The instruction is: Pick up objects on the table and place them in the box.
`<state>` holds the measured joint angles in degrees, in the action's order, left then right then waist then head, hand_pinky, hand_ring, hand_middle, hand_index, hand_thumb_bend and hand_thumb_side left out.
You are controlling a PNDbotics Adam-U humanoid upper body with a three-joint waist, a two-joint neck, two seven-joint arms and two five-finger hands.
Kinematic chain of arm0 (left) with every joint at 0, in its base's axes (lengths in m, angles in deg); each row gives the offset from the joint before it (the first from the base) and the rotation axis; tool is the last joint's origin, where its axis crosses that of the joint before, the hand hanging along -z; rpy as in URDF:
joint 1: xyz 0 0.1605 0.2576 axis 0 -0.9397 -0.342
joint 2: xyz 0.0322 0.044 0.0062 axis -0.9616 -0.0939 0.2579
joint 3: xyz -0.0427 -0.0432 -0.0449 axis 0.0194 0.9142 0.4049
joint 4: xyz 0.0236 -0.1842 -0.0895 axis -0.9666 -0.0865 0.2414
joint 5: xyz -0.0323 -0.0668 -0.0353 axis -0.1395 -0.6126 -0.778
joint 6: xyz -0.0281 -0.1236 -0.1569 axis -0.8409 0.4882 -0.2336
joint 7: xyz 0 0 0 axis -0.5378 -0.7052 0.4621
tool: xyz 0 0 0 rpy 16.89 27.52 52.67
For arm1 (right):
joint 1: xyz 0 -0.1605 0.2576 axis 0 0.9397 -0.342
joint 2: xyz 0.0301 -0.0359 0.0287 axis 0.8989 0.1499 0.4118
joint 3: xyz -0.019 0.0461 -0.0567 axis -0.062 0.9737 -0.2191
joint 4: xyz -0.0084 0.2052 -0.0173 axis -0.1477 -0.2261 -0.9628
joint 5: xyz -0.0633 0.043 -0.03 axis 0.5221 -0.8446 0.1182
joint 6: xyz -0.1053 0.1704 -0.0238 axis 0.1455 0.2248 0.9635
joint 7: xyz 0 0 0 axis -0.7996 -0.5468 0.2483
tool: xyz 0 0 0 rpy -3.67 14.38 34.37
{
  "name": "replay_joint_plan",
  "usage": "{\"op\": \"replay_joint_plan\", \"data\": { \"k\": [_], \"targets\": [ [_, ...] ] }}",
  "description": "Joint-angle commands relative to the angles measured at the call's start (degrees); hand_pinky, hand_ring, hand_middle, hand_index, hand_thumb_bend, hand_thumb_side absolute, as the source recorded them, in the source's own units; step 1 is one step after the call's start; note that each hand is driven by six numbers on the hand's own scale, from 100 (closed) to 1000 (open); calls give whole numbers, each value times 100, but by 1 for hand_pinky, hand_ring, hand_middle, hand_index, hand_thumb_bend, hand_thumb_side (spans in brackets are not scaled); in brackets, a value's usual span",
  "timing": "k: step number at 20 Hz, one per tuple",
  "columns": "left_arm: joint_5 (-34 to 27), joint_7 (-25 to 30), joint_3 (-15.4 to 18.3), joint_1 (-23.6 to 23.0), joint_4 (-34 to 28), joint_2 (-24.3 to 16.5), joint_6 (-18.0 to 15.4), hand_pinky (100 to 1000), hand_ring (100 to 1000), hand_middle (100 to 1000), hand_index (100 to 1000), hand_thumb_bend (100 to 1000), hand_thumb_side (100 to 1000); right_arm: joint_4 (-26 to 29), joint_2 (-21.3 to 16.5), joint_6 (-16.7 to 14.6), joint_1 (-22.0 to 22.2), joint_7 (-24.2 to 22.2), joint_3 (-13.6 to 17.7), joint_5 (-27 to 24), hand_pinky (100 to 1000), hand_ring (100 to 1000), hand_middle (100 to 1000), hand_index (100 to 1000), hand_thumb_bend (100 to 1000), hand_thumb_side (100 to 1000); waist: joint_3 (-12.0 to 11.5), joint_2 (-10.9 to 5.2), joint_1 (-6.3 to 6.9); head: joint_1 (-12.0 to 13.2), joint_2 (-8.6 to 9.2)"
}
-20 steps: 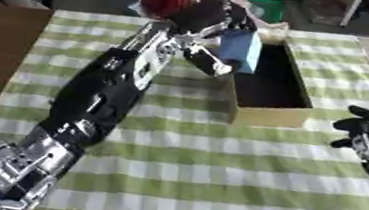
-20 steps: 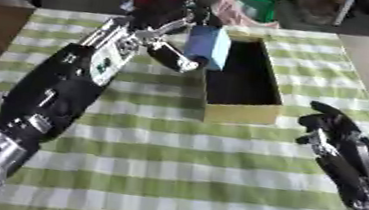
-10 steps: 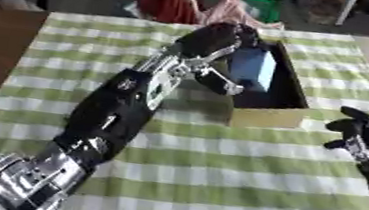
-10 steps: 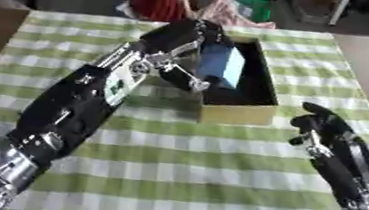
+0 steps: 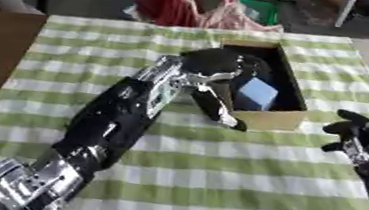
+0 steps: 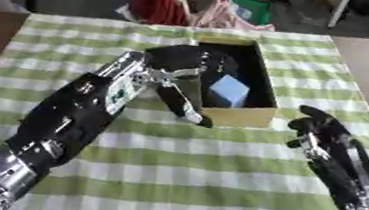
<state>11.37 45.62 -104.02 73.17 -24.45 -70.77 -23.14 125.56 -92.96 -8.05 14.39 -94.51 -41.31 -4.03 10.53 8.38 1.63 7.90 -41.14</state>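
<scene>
One blue block (image 5: 257,93) lies inside the box (image 5: 285,121), close to its near wall. Over the box's left rim the left hand (image 5: 219,71) hovers with fingers spread, grasping nothing, its thumb reaching down past the front corner. Pulling back, that thumb could catch the rim and drag the box across the checked cloth (image 5: 214,181). Well apart, the right hand (image 6: 322,131) rests relaxed.

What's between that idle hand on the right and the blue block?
The box's near wall and bare checked cloth separate the right hand from the blue block, clearest in the left eye view.
</scene>
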Motion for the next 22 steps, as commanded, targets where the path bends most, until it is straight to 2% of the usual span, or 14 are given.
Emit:
{"op": "replay_joint_plan", "data": {
  "k": [1, 3, 4, 7, 8, 10, 13, 16, 19, 22],
  "targets": [
    [-529, 84, 61, 133, -377, -205, 106, 791, 817, 866, 917, 571, 625, 58, -51, -17, -49, 7, 51, -17, 585, 768, 628, 850, 100, 517, -20, -76, -37, -31, 57],
    [-959, 71, 59, 152, -638, -337, 260, 769, 784, 821, 907, 494, 569, 55, -56, -20, -36, 17, 63, -12, 586, 768, 628, 850, 100, 518, -53, -82, -38, -55, 47],
    [-1185, 63, 54, 154, -786, -421, 352, 751, 761, 785, 896, 361, 478, 56, -59, -22, -31, 24, 71, -9, 585, 768, 628, 849, 100, 518, -72, -85, -38, -61, 44],
    [-2008, 53, 59, 5, -1393, -815, 678, 730, 739, 754, 887, 234, 440, 64, -78, -28, -23, 58, 109, -3, 585, 768, 628, 849, 100, 518, -143, -86, -36, -123, 70],
    [-2307, 63, 87, -90, -1611, -957, 825, 720, 734, 748, 884, 170, 408, 66, -88, -30, -17, 73, 124, 2, 585, 768, 628, 849, 100, 517, -171, -83, -36, -144, 74],
    [-2937, 62, 193, -348, -2096, -1263, 1155, 702, 723, 740, 881, 100, 392, 69, -104, -34, -4, 104, 157, 13, 586, 768, 628, 849, 100, 517, -227, -82, -33, -182, 71],
    [-3912, -75, 538, -921, -2980, -1684, 1693, 685, 715, 734, 875, 100, 401, 84, -129, -42, 10, 158, 211, 27, 586, 768, 628, 849, 100, 517, -320, -60, -28, -270, 85],
    [-4708, -351, 989, -1548, -3844, -1939, 2208, 669, 708, 729, 868, 100, 430, 103, -145, -48, 17, 212, 262, 39, 586, 768, 629, 851, 100, 517, -397, -33, -32, -321, 95],
    [-5293, -714, 1419, -2220, -4519, -1992, 2591, 658, 701, 722, 865, 100, 461, 119, -161, -48, 27, 274, 309, 43, 586, 769, 631, 854, 100, 516, -496, -17, -38, -369, 64],
    [-5518, -953, 1667, -2841, -4906, -1931, 2849, 646, 693, 716, 868, 100, 506, 126, -173, -45, 49, 325, 339, 48, 586, 771, 635, 859, 100, 517, -574, -12, -48, -385, -18]
  ]
}}
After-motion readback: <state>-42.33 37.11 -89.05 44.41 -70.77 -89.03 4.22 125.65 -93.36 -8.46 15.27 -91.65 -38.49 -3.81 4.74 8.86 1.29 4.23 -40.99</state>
